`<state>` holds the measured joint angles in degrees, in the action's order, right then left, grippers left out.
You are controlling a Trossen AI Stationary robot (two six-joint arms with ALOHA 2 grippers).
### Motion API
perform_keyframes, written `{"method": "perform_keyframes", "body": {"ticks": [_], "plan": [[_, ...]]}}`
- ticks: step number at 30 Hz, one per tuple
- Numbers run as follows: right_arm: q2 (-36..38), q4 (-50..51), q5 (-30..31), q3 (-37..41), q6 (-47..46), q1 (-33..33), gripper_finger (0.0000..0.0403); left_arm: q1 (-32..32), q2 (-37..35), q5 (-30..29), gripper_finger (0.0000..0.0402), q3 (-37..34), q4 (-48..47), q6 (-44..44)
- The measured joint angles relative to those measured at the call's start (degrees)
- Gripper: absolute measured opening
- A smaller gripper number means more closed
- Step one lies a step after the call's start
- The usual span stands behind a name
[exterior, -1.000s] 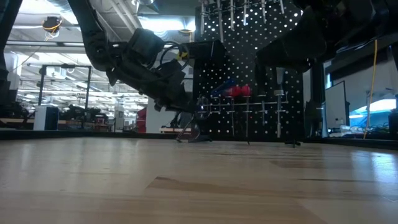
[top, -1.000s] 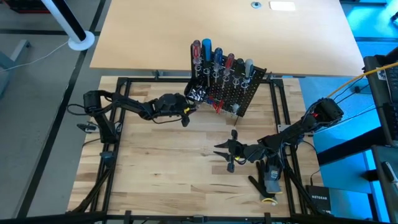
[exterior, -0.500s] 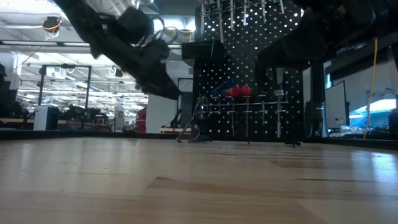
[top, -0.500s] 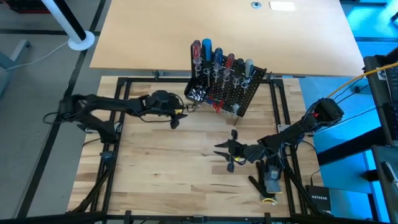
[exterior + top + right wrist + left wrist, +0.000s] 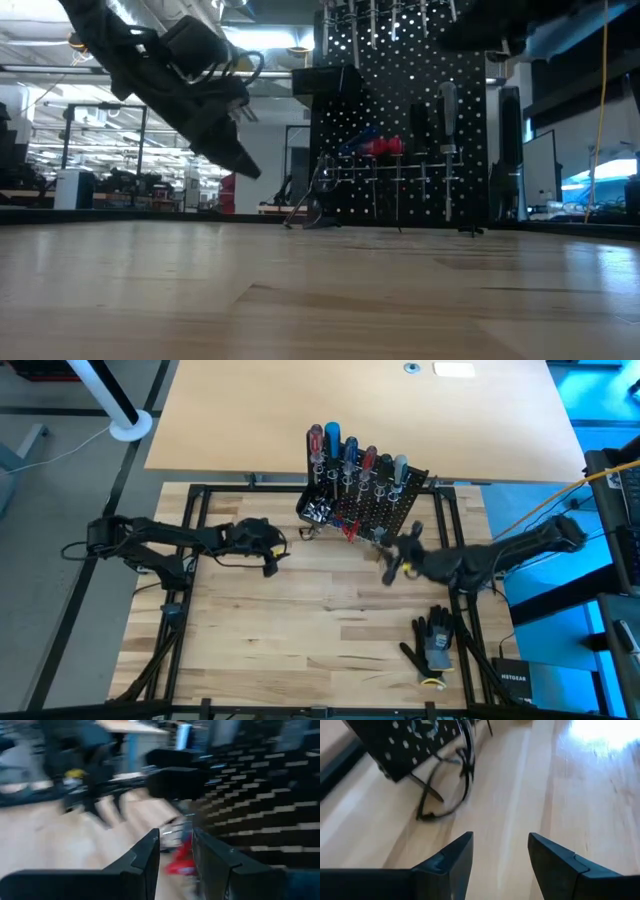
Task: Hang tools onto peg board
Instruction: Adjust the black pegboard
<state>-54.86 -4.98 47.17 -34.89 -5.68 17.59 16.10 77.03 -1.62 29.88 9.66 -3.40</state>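
The black peg board (image 5: 372, 510) stands at the far middle of the table, with red-, blue- and grey-handled tools (image 5: 332, 438) in its ring holders and a red one (image 5: 378, 147) low down. My right gripper (image 5: 393, 555) hovers just in front of the board, part open and empty. Its wrist view is blurred. My left gripper (image 5: 270, 563) hangs open over bare wood to the left of the board, fingers (image 5: 455, 860) apart with nothing between them. My right gripper holds nothing between the two fingers. The fingers come from the table's right, nearly level.
A black-and-grey glove (image 5: 432, 645) lies near the front right. The board's wire leg (image 5: 445, 795) and small tray (image 5: 315, 510) stick out at its left end. A black metal frame (image 5: 190, 495) borders the tabletop, with open wood in the middle.
My left gripper has drawn back from the peg board's left end toward the table's left edge. My right gripper has moved, empty, from over the table's middle up and toward the far edge, to just before the board.
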Motion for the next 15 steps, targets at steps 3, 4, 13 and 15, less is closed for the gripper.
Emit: {"method": "perform_keyframes", "body": {"ticks": [3, 4, 13, 15], "plan": [[4.2, 3.6, -1.3, 0.0, 0.0, -6.0, 0.0114, 0.0, 0.0, -0.1, 0.0178, -0.3, 1.9, 0.2], [4.8, 4.7, -2.1, 0.0, -0.2, -8.1, 0.0114, 0.0, 0.0, -0.1, 0.0178, -0.3, 2.1, 0.2], [5.1, 9.0, -9.1, 0.0, -0.1, -21.4, 0.0114, 0.0, 0.0, -0.1, 0.0178, -0.3, 3.0, 0.4], [5.1, 10.4, -9.3, 0.0, 0.0, -23.0, 0.0114, 0.0, 0.0, -0.1, 0.0178, -0.3, 2.9, 0.4]]}}
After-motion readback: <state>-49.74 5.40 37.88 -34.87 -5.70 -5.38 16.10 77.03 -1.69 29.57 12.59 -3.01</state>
